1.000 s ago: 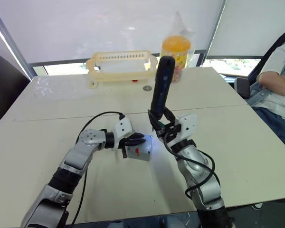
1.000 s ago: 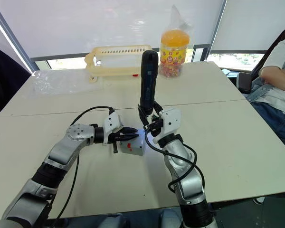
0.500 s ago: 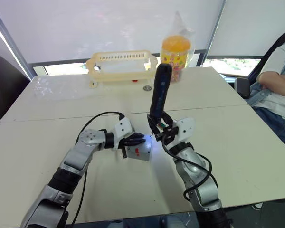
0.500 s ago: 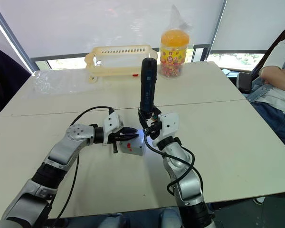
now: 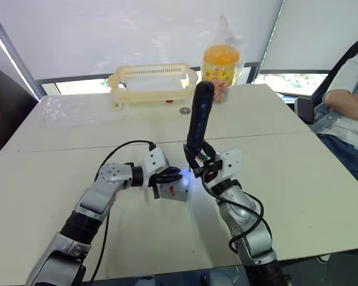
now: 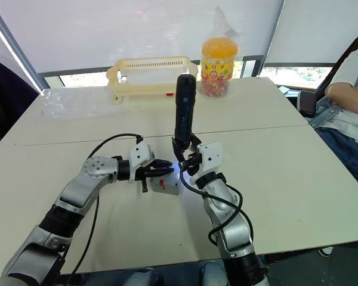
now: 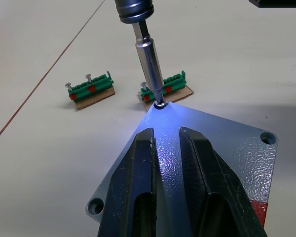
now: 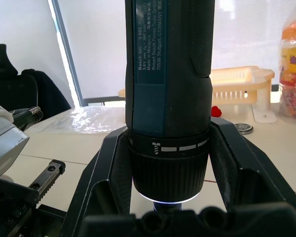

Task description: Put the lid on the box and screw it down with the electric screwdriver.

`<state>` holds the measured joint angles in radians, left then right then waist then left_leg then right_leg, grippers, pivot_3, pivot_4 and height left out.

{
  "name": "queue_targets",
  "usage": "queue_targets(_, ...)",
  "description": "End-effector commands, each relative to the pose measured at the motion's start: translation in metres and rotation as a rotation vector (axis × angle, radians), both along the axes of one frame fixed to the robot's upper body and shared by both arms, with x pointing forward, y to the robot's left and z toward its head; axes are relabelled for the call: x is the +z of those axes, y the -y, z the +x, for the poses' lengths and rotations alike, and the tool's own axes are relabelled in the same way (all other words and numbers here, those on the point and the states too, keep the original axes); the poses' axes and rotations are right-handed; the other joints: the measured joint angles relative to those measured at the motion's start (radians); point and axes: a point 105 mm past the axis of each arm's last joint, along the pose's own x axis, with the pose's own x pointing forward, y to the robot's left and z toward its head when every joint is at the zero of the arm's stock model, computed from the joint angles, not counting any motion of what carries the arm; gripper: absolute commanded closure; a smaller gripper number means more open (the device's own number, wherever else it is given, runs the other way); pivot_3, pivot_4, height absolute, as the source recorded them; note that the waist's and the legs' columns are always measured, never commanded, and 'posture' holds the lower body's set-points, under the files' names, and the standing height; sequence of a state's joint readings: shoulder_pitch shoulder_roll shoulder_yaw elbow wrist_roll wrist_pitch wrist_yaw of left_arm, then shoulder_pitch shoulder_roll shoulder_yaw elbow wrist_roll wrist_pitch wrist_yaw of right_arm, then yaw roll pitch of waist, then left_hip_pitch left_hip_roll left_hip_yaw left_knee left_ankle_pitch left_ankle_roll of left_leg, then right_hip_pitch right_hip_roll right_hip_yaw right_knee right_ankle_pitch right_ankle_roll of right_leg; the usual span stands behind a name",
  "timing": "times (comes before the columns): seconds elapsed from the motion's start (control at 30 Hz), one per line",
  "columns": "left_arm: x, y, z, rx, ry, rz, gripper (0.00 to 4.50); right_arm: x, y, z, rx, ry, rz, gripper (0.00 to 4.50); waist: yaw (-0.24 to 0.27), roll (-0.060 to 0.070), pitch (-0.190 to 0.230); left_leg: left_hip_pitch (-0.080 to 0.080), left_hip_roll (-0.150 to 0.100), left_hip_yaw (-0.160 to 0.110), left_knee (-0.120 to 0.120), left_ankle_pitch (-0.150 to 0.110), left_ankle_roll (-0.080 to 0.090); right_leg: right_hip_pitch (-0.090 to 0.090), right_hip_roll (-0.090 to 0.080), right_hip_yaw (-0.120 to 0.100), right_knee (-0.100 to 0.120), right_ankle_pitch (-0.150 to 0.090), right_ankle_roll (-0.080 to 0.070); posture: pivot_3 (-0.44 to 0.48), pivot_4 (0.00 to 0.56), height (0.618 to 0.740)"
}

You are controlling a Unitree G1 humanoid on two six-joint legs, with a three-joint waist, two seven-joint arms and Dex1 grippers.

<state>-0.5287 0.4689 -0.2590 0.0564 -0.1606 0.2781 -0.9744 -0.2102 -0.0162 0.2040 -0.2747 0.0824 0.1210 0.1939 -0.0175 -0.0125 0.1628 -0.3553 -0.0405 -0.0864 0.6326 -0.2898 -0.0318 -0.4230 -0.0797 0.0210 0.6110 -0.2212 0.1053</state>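
The grey box (image 5: 174, 192) stands mid-table with the flat grey lid (image 7: 227, 143) lying on top of it. My left gripper (image 7: 165, 134) is shut and lies flat on the lid, its fingers (image 7: 140, 163) pointing at the far corner. The black electric screwdriver (image 5: 198, 116) stands nearly upright over that corner. Its metal bit (image 7: 150, 64) sits in the corner screw hole, where its white light falls. My right gripper (image 5: 204, 162) is shut on the screwdriver's lower body (image 8: 167, 74). Another corner hole (image 7: 267, 137) of the lid is open to view.
Two green screw holders (image 7: 91, 89) (image 7: 167, 86) on cardboard lie just beyond the box. At the table's far edge are a yellow basket (image 5: 152, 83), a candy jar (image 5: 221, 65) and a small ring (image 5: 184, 110). A person (image 5: 352, 89) sits at the right.
My right arm has lowered the screwdriver and brought it slightly left toward the box's corner. The left gripper and the box have stayed put.
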Motion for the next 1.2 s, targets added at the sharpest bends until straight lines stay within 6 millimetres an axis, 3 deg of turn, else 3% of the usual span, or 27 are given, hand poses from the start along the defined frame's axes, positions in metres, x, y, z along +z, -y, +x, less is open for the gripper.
queue_targets(0.03,-0.037,-0.009,-0.005,0.032,-0.12,0.095,3.72,0.018,-0.004,-0.006,0.018,0.076,0.039,2.69,0.0,0.0,0.0,0.0,0.0,0.0,0.0,0.0,0.0,0.0,0.0,0.0,0.0,0.0,0.0,0.0,0.15,0.74)
queue_targets(0.57,-0.037,-0.01,-0.005,0.039,-0.119,0.092,3.72,0.003,-0.015,0.001,0.041,0.076,-0.038,2.69,-0.001,0.0,-0.001,0.001,0.0,0.0,0.0,0.0,0.0,0.0,0.0,0.0,0.001,0.0,0.0,0.0,0.15,0.74)
queue_targets(1.2,-0.038,-0.01,-0.007,0.037,-0.122,0.093,3.72,-0.021,-0.006,0.001,0.064,-0.048,-0.103,2.69,-0.001,0.0,-0.004,0.002,0.0,0.0,0.0,0.0,0.0,0.001,0.0,0.0,0.002,0.0,0.0,0.0,0.15,0.74)
